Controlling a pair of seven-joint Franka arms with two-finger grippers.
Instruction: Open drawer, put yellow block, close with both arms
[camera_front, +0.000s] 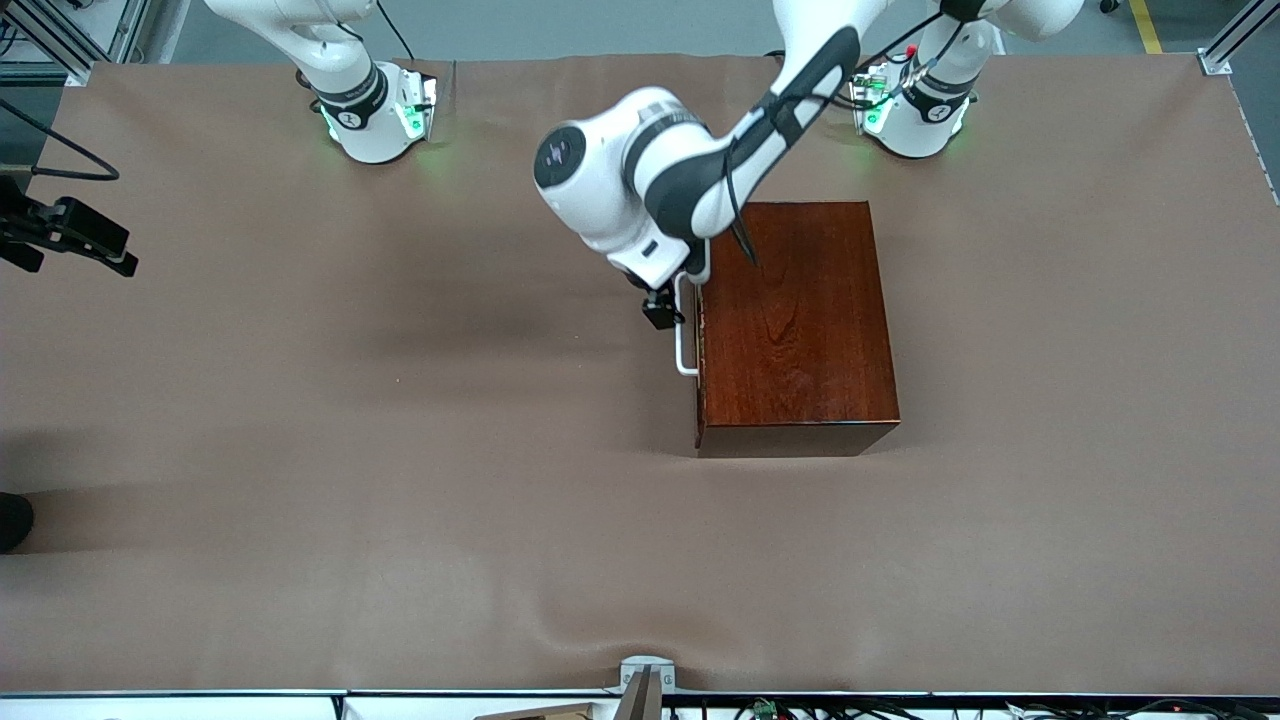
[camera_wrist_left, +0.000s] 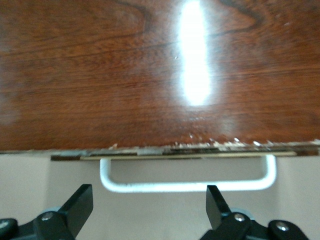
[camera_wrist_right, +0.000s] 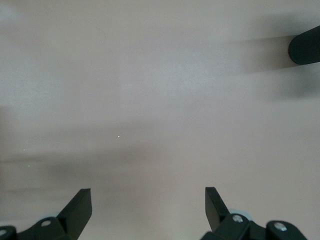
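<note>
- Nearest the front camera: bare brown tablecloth (camera_front: 400, 560), no yellow block in sight in any view; whereabouts cannot be told, possibly inside the closed box, possibly out of frame.
- Farther up, toward the left arm's end of the table: dark wooden drawer box (camera_front: 795, 325), front face turned toward the right arm's end, drawer (camera_wrist_left: 160, 75) shut flush with only a thin seam showing.
- White loop handle (camera_front: 684, 330) sticking out of that front, nothing clamped around it.
- Left gripper (camera_front: 660, 310) hanging just in front of the handle, fingers spread wide and holding nothing, one finger (camera_wrist_left: 80, 205) just past the handle's left end, the other below its span in the left wrist view.
- Right gripper (camera_wrist_right: 147, 207) over plain cloth, fingers released and apart, gripping nothing; right arm waiting, base (camera_front: 370, 110) and gripper visible from the front.
- Stage: fits either a reach to pull the drawer open, block yet to go in, or a drawer just pushed shut with the block inside; not settled by these views.
</note>
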